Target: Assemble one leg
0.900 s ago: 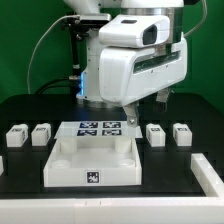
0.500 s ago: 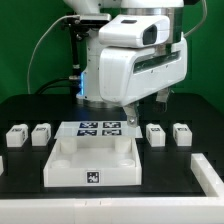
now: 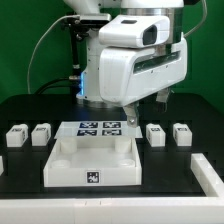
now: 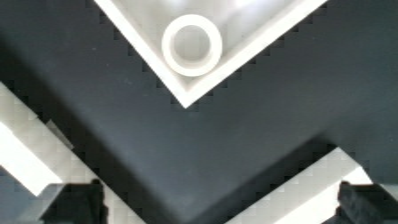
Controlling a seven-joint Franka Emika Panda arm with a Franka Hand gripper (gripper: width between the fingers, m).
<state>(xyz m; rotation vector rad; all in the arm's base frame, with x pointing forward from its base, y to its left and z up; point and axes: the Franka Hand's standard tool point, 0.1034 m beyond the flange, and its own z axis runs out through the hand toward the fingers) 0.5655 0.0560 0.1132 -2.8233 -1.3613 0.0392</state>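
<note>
Four small white legs stand in a row on the black table: two at the exterior view's left (image 3: 16, 136) (image 3: 41, 133) and two at its right (image 3: 155, 133) (image 3: 182, 132). My gripper (image 3: 146, 108) hangs above the table in front of the right pair, open and empty, touching none of them. In the wrist view the gripper (image 4: 215, 205) shows its two dark fingertips (image 4: 68, 205) far apart with nothing between them. Below it lies a white corner with a round hole (image 4: 191, 42). No leg shows in the wrist view.
The large flat white tray-like piece (image 3: 62, 160) with a raised rim lies at the front centre, a tag on its front wall. The marker board (image 3: 98, 127) lies behind it. Another white part (image 3: 210, 172) sits at the front right edge.
</note>
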